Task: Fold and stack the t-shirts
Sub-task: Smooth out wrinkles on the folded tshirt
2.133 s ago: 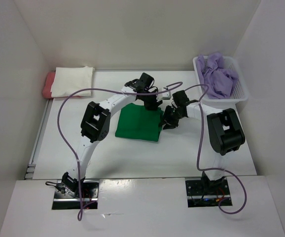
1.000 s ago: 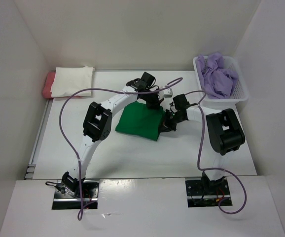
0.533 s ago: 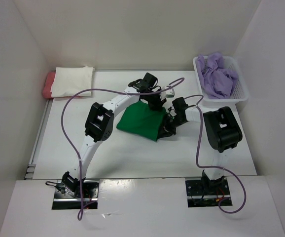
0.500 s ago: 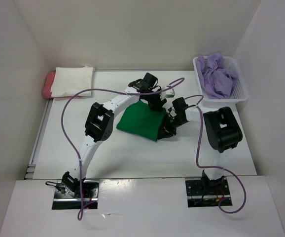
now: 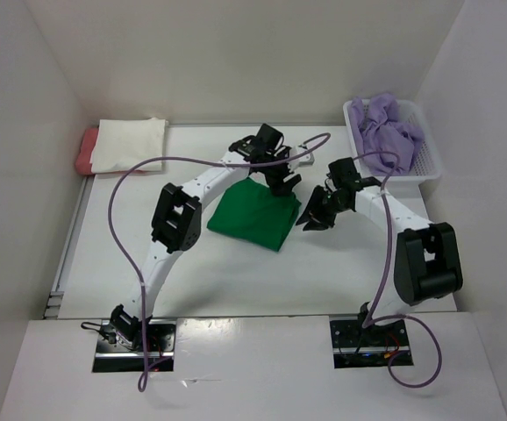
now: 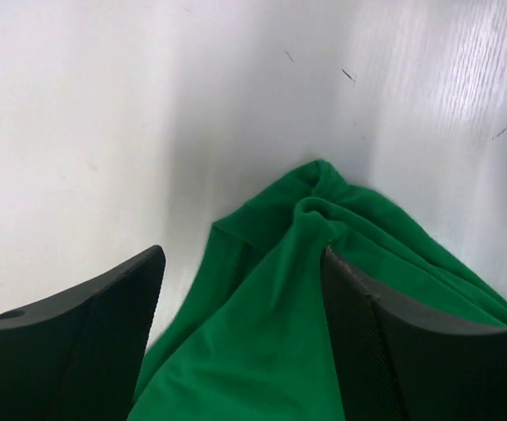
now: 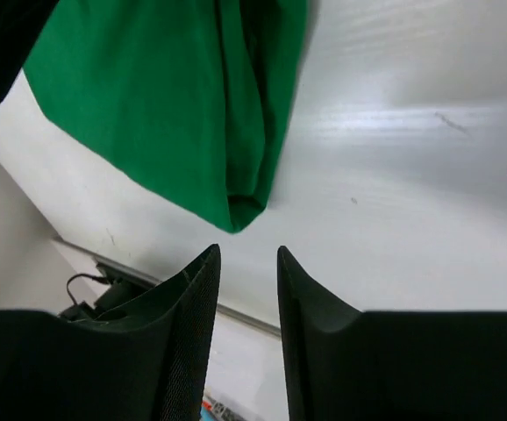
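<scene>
A bright green t-shirt [image 5: 250,217] lies folded flat at mid-table. My left gripper [image 5: 283,181] hovers over its far right corner, jaws wide open. In the left wrist view the green t-shirt [image 6: 324,289] lies bunched below the left gripper [image 6: 243,254], not pinched. My right gripper [image 5: 312,217] sits just off the shirt's right edge. In the right wrist view the right gripper [image 7: 247,253] is open a little, nothing between its fingers, and the green t-shirt [image 7: 166,96] ends just ahead. A cream-white t-shirt [image 5: 129,145] lies folded on a salmon-red one [image 5: 84,151] at far left. The lavender t-shirt [image 5: 385,133] is crumpled in the basket.
A white mesh basket [image 5: 431,163] stands at the far right corner against the wall. White walls close in the table on the left, back and right. Purple cables loop over both arms above the green shirt.
The left gripper has opened and both grippers have let go of the green shirt's right edge. The right arm has swung back to the right, off the shirt. The shirt now lies flat.
</scene>
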